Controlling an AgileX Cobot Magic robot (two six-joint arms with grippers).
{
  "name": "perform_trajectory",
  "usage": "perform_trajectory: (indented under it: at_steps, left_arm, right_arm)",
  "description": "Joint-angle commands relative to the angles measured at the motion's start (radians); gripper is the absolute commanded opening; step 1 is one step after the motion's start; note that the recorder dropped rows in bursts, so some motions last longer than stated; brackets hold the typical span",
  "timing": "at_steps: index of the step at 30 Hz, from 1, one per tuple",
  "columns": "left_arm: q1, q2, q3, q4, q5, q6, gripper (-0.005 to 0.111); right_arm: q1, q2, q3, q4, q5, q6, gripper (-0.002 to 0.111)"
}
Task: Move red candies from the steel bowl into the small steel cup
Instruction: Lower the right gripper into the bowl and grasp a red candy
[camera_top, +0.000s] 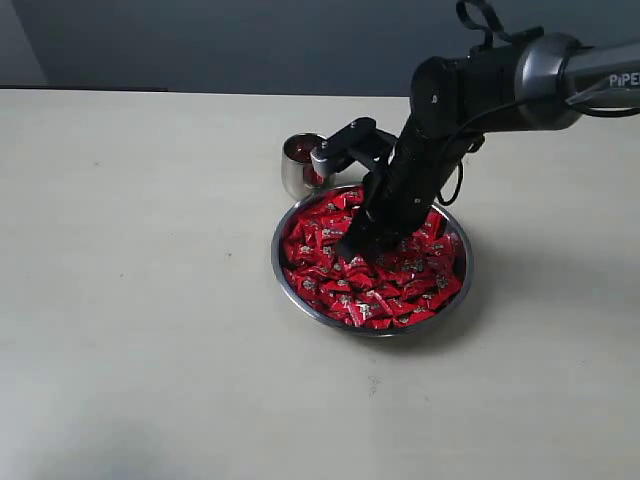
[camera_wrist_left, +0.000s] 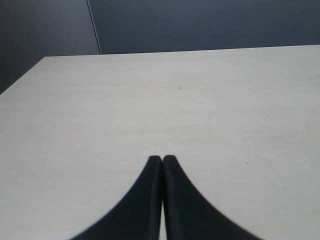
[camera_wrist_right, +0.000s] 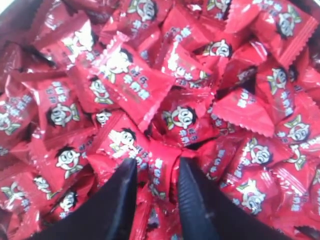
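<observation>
The steel bowl (camera_top: 277, 262) sits mid-table, heaped with red candies (camera_top: 395, 290). Just behind its far-left rim stands the small steel cup (camera_top: 298, 166), with something red showing inside. My right gripper (camera_top: 358, 250) reaches steeply down into the pile. In the right wrist view its fingers (camera_wrist_right: 157, 165) are dug among the red candies (camera_wrist_right: 125, 75) and are part open, with none gripped yet. My left gripper (camera_wrist_left: 162, 159) is shut with nothing in it, over bare table, and does not show in the exterior view.
The pale table (camera_top: 130, 300) stretches wide on all sides of the bowl. A dark wall (camera_top: 250, 40) runs along its far edge. The right arm's black links (camera_top: 470, 90) hang over the bowl's back right and partly cover the cup's side.
</observation>
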Motion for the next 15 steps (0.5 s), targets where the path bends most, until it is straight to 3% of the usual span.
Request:
perform_trajectory:
  at_steps: [1, 15]
  left_arm:
    - [-0.005, -0.005, 0.005, 0.002, -0.008, -0.001, 0.000]
    - [-0.005, -0.005, 0.005, 0.002, -0.008, -0.001, 0.000]
  right_arm:
    - [0.001, 0.015, -0.005, -0.004, -0.012, -0.008, 0.028]
    - [0.001, 0.055, -0.005, -0.004, -0.010, 0.003, 0.028]
